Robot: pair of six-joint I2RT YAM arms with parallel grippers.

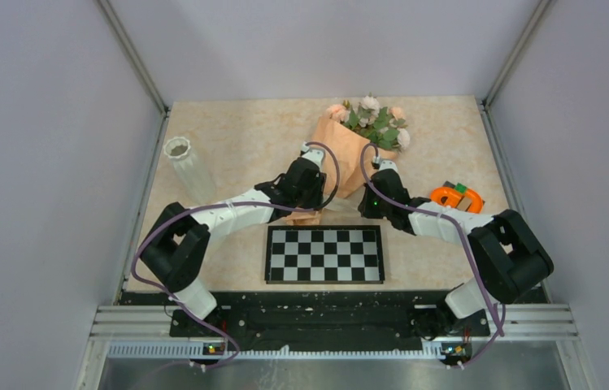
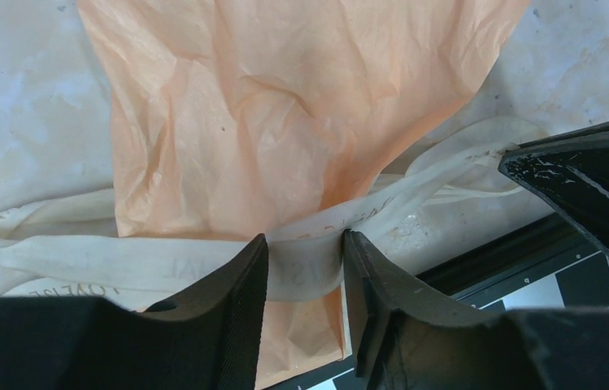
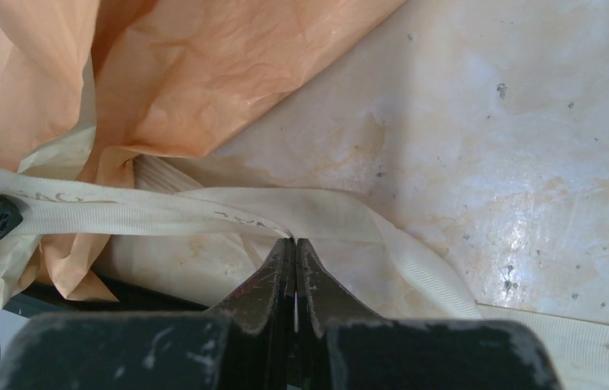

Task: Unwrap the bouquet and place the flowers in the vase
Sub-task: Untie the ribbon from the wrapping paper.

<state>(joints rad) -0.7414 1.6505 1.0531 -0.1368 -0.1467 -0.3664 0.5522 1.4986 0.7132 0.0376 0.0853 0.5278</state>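
Note:
The bouquet (image 1: 348, 146) lies on the table, with its flowers (image 1: 376, 123) pointing to the far side and still inside the peach paper cone (image 2: 284, 106). The cream ribbon (image 2: 73, 252) runs across the cone's narrow end. My left gripper (image 2: 305, 252) straddles the ribbon, its jaws apart and the flat band spanning the gap. My right gripper (image 3: 294, 242) is shut, its tips pinching the ribbon (image 3: 122, 213) beside the paper (image 3: 203, 73). The white ribbed vase (image 1: 187, 166) stands upright at the left, apart from both arms.
A black-and-white checkerboard (image 1: 324, 253) lies just in front of the two grippers. An orange and green object (image 1: 455, 197) sits just behind the right arm's forearm. Grey walls enclose the table on three sides.

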